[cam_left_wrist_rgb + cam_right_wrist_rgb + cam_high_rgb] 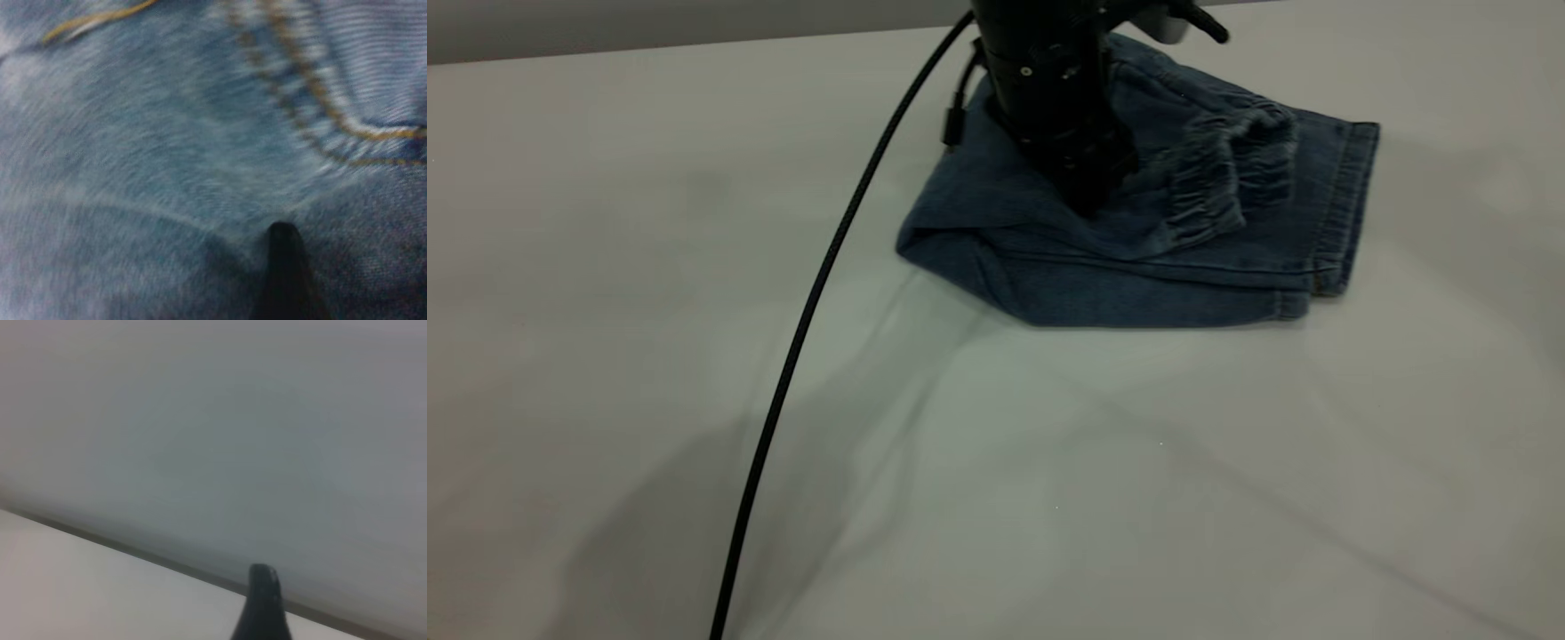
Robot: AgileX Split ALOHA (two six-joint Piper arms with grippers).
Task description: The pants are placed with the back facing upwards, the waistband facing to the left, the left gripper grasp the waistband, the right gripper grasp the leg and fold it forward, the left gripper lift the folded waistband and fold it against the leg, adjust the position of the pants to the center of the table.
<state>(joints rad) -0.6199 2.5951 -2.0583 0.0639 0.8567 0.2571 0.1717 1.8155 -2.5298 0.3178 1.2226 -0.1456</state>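
Folded blue pants (1138, 258), waistband (1227, 173) uppermost

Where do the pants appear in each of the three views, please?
Exterior view: the pants lie folded at upper centre-right, under the left hand.
Left wrist view: denim fills the picture.
Right wrist view: not in it.
Shared landmark: the left hand's dark fingertip on the denim.
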